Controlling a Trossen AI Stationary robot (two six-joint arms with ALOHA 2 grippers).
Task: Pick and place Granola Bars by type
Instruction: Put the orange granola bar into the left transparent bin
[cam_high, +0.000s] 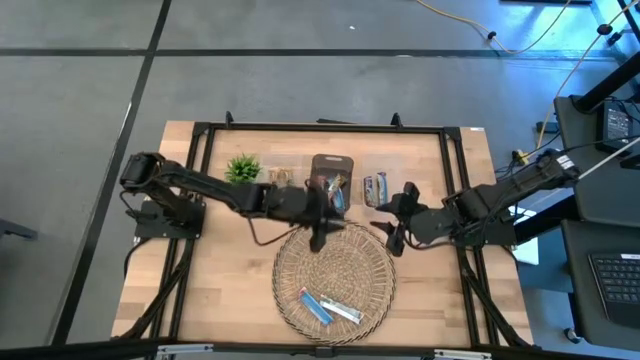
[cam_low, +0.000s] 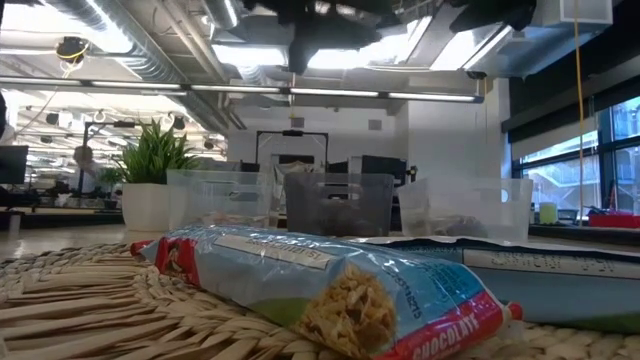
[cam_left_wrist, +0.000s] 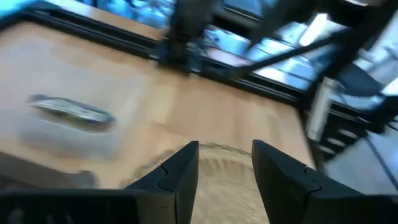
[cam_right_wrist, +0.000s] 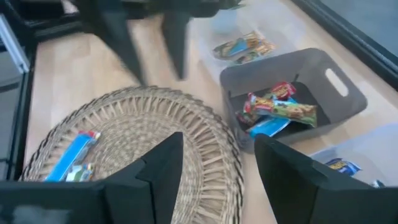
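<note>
Two blue-wrapped granola bars (cam_high: 328, 307) lie flat on a round woven mat (cam_high: 335, 262); in the low view one of these blue bars (cam_low: 330, 290) fills the foreground. More bars lie in a grey bin (cam_right_wrist: 277, 109), in a clear tub (cam_right_wrist: 239, 46) beside it, and in another clear tub (cam_high: 375, 188). My left gripper (cam_high: 318, 238) hangs open over the mat's far edge, with nothing between its fingers (cam_left_wrist: 225, 149). My right gripper (cam_high: 392, 232) is open above the mat's right edge, also with nothing in it (cam_right_wrist: 217, 140).
A small green potted plant (cam_high: 243, 168) stands at the far left of the row of tubs. A black frame (cam_high: 320, 127) borders the wooden table. Bare wood lies to the left and right of the mat.
</note>
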